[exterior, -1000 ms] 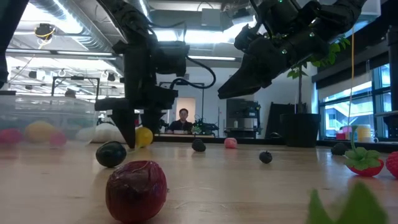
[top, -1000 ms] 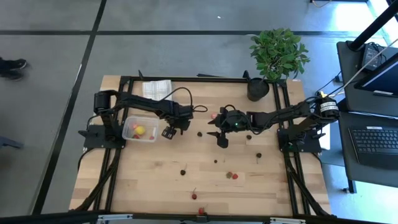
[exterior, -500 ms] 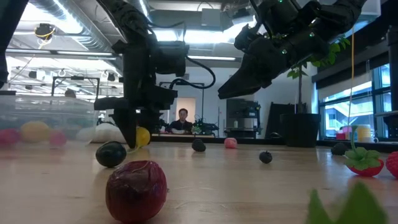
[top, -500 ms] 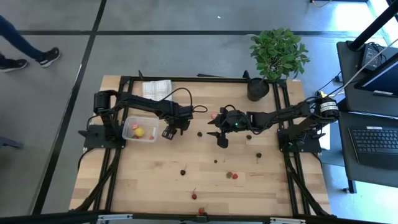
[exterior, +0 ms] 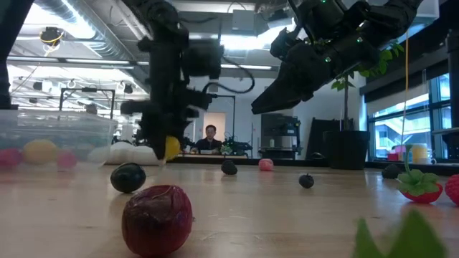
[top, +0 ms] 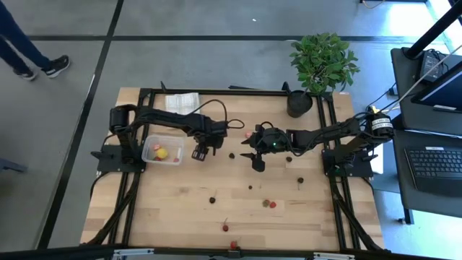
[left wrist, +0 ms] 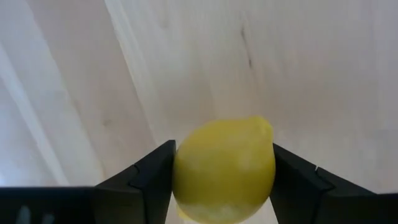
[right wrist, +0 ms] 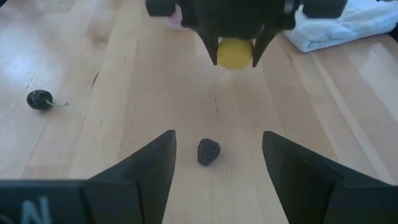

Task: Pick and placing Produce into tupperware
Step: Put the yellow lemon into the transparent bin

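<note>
Clear tupperware (top: 162,151) at frame left, holding a yellow and pink produce. Left hand (top: 199,153) beside it, clenched on lemon (left wrist: 224,168). Right hand (top: 258,163) released, mid-desk.

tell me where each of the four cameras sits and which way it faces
High: overhead, facing straight down; both arms, tupperware.
Low: at table height, facing level across the table; both arms enter from above.
Left wrist: behind the left gripper, closed on the lemon.
Right wrist: behind the open right gripper, facing the left arm.
Shared: that lemon appears in both wrist views.
</note>
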